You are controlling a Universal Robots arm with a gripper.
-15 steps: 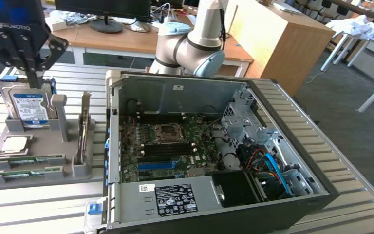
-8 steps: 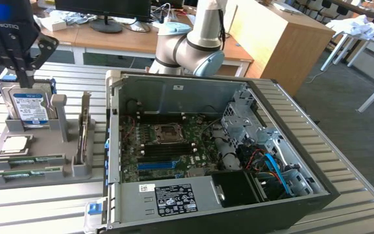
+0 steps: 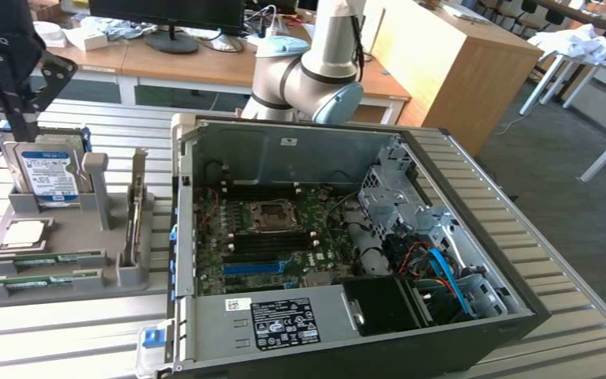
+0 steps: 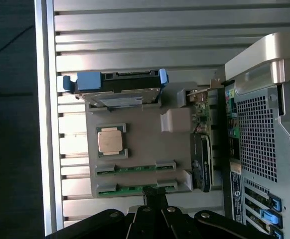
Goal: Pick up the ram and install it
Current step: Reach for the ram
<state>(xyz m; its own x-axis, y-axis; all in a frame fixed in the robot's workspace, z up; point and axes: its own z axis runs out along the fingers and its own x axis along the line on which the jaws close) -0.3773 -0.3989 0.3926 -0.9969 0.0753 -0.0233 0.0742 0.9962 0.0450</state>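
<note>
- Hand (image 3: 15, 125): clenched, the two fingers pressed together. I see nothing between them. It hangs high over the grey parts tray (image 3: 72, 237), clear of everything in it.
- Ram (image 4: 135, 189): a long green stick standing on edge in a slot of the tray, below the hand. In the wrist view the fingertips (image 4: 155, 198) line up with its long edge. From the exterior view I cannot judge how far above it they sit. The same stick sits at the tray's outer edge (image 3: 40, 280).
- Second ram stick (image 4: 135, 169): parallel to the first and just beside it, one slot further from the fingertips, also standing on edge.
- Processor chip (image 4: 110, 141): square and silver, seated in its pocket just past the second stick (image 3: 24, 233).
- Hard drive (image 4: 117, 89): blue-labelled and standing on edge at the tray's far end from the fingertips (image 3: 50, 170).
- Upright card (image 3: 135, 209): standing on edge in the tray, on the side toward the computer.
- Computer case (image 3: 282, 150): on its side with the panel off, just beside the tray, with the motherboard (image 3: 271, 237) exposed. Its rear grille (image 4: 264, 124) shows at the hand's side.
- Worktop (image 3: 72, 339): slatted metal, carrying the tray and the case.
- Arm (image 3: 330, 47): its grey joints rise behind the case.
</note>
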